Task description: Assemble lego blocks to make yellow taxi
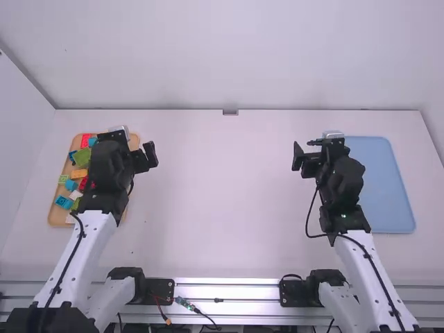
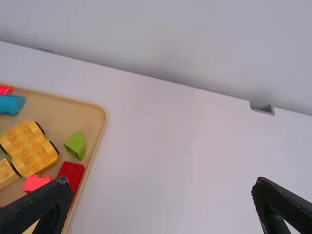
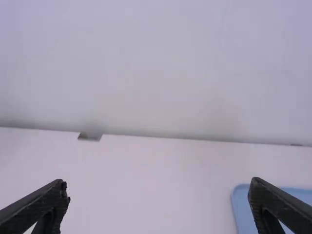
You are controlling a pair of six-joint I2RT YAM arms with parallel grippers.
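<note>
Table (image 1: pixel 229 201), smooth, flat and white, carries a shallow tray along each side. Blue tray (image 1: pixel 380 184), matte and rounded at the corners, lies near the right edge, its long axis running from near to far. Wooden tray (image 1: pixel 58 215), tan with a low rim and rounded corners, lies near the left edge and is scattered with glossy plastic blocks. Left gripper (image 1: pixel 132 152) hangs above the far right part of the wooden tray, its ridged black fingers wide apart; right gripper (image 1: pixel 319 154) hangs by the blue tray's left edge, fingers likewise spread wide. Yellow car base (image 2: pixel 29 148), studded on top with dark wheels along its long sides, sits in the far part of the wooden tray, its long axis aslant to the tray's edges; which end is the front I cannot tell. Red block (image 2: pixel 71 176), oblong, lies by the tray's right edge, and a yellow block (image 2: pixel 6 174) sits just beside the base. Teal piece (image 2: pixel 12 104), rounded, lies near the far edge; a green piece (image 2: pixel 75 145), curved on one side, is near the right edge.
</note>
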